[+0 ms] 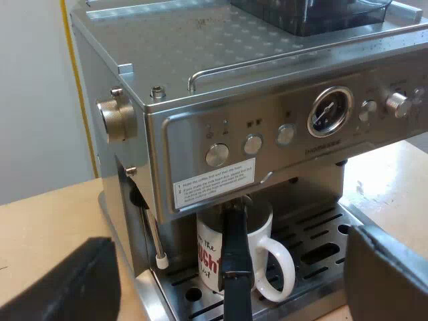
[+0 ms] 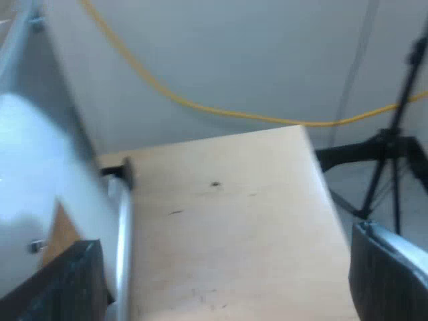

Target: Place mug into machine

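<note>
A white mug with red lettering stands on the slotted drip tray of the espresso machine, under the brew head. Its ear points out toward the tray's open side. The holder's dark handle is locked into the machine's front and crosses in front of the mug. My left gripper hangs back from the machine's front, open, its fingers wide apart and holding nothing. My right gripper is open over bare wooden table beside the machine's grey side.
The bean hopper sits on the machine's top, and a thin steam wand hangs at its side near the mug. By the right gripper a yellow cable runs along the wall and a black tripod stands past the table's edge.
</note>
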You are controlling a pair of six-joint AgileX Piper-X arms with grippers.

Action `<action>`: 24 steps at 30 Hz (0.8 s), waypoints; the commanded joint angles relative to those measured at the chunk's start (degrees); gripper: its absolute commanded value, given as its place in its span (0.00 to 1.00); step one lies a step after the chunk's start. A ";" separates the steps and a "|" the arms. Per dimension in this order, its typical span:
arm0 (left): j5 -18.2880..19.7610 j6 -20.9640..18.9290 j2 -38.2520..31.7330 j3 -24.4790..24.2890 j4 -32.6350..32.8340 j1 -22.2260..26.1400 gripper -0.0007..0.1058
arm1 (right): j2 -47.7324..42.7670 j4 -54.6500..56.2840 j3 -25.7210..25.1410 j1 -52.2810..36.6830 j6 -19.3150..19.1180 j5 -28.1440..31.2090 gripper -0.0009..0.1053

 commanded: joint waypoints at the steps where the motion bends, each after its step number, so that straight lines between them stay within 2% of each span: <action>1: -1.88 -0.81 0.09 -0.45 -0.56 0.13 0.66 | -3.06 -0.03 2.21 -2.40 -1.45 -1.52 0.72; 3: -2.32 -0.81 0.09 -0.45 -0.56 0.13 0.66 | -5.61 -0.03 4.23 -4.11 -1.43 -1.66 0.72; 7: -2.63 -0.81 0.09 -0.45 -0.01 0.13 0.66 | -10.76 -0.03 8.12 -6.44 -3.71 -2.37 0.72; 11: -6.90 -0.81 0.09 -0.45 2.46 0.13 0.66 | -16.31 -0.03 11.76 -8.51 -5.00 -2.54 0.72; 15: -6.36 -0.81 -1.07 -0.45 4.10 0.13 0.66 | -20.92 -0.03 14.04 -10.06 -5.77 -2.74 0.72; 24: -6.24 -0.81 -12.71 -0.45 10.65 0.13 0.66 | -32.94 0.14 18.09 -10.17 -5.76 -2.74 0.72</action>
